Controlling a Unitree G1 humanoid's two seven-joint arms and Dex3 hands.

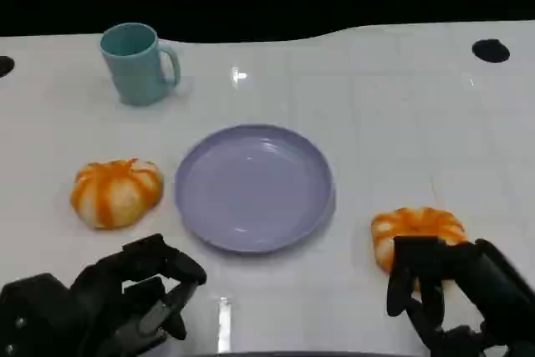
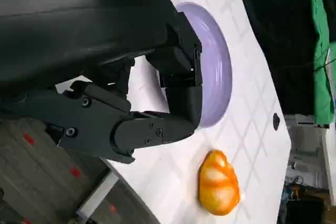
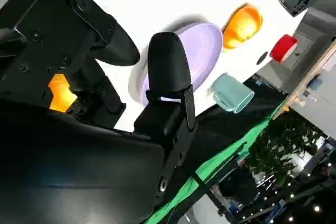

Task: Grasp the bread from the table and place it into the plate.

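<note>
Two orange-and-white pumpkin-shaped breads lie on the white table. The left bread (image 1: 115, 192) (image 2: 218, 183) (image 3: 242, 23) sits left of the lilac plate (image 1: 251, 186) (image 2: 216, 72) (image 3: 197, 53), which holds nothing. The right bread (image 1: 416, 226) (image 3: 61, 93) lies right of the plate. My right hand (image 1: 456, 290) (image 3: 157, 93) hovers at its near side, fingers nearly shut and reaching over its front edge, not closed around it. My left hand (image 1: 125, 298) (image 2: 147, 103) sits low near the front edge, below the left bread, fingers loosely bent and holding nothing.
A teal mug (image 1: 138, 63) (image 3: 232, 94) stands at the back left, behind the left bread. Dark round holes (image 1: 491, 50) mark the table's far corners. The table's front edge lies just below both hands.
</note>
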